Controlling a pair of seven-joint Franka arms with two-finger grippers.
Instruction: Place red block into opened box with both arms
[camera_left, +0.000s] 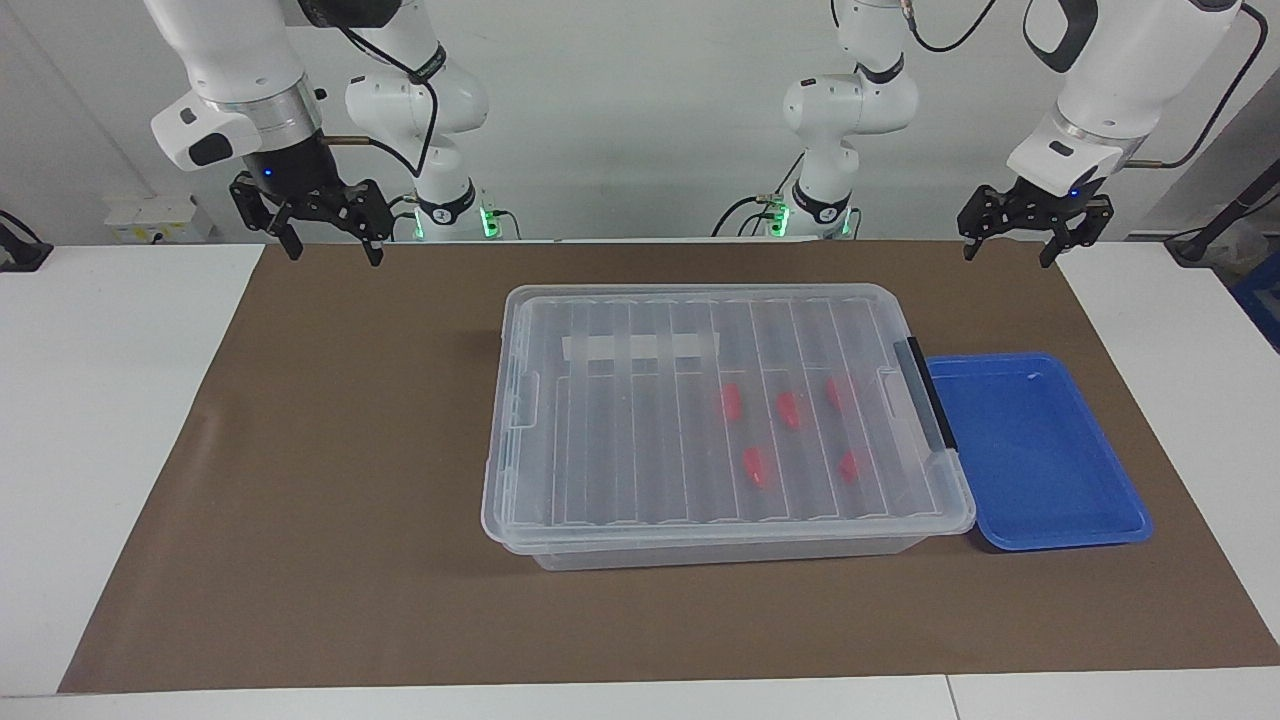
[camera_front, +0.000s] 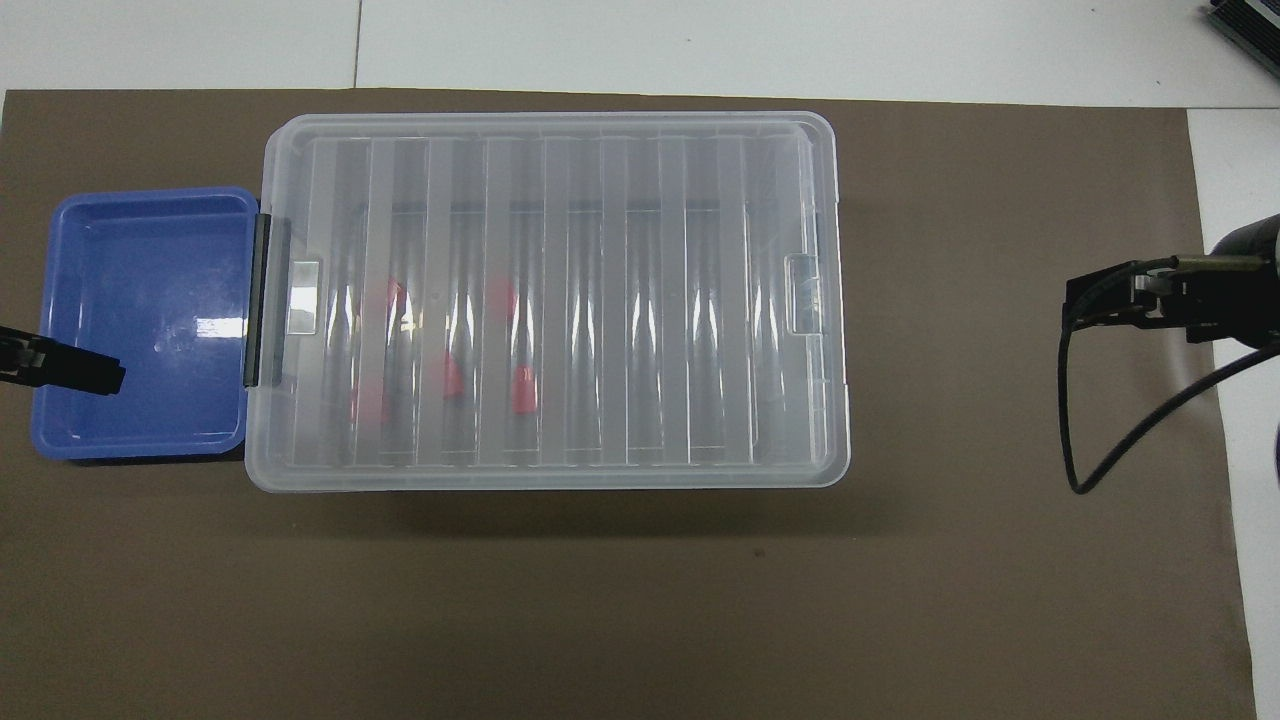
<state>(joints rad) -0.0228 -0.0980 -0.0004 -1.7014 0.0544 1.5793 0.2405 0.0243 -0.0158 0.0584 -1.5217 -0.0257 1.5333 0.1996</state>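
The box (camera_left: 600, 450) (camera_front: 650, 300) is a clear bin in the middle of the brown mat, and its ribbed lid lies shut on it. Several red blocks (camera_left: 788, 409) (camera_front: 523, 388) lie inside, toward the black-handle end, seen through the lid. My right gripper (camera_left: 333, 250) (camera_front: 1130, 300) hangs open and empty above the mat at the right arm's end. My left gripper (camera_left: 1007, 253) hangs open and empty above the blue tray at the left arm's end. Only one of its fingertips (camera_front: 90, 372) shows in the overhead view.
An empty flat blue tray (camera_left: 1040, 450) (camera_front: 140, 320) lies against the box's handle end, toward the left arm's end of the table. The brown mat (camera_left: 330, 450) covers the table around the box. A black cable (camera_front: 1100, 460) loops down from the right gripper.
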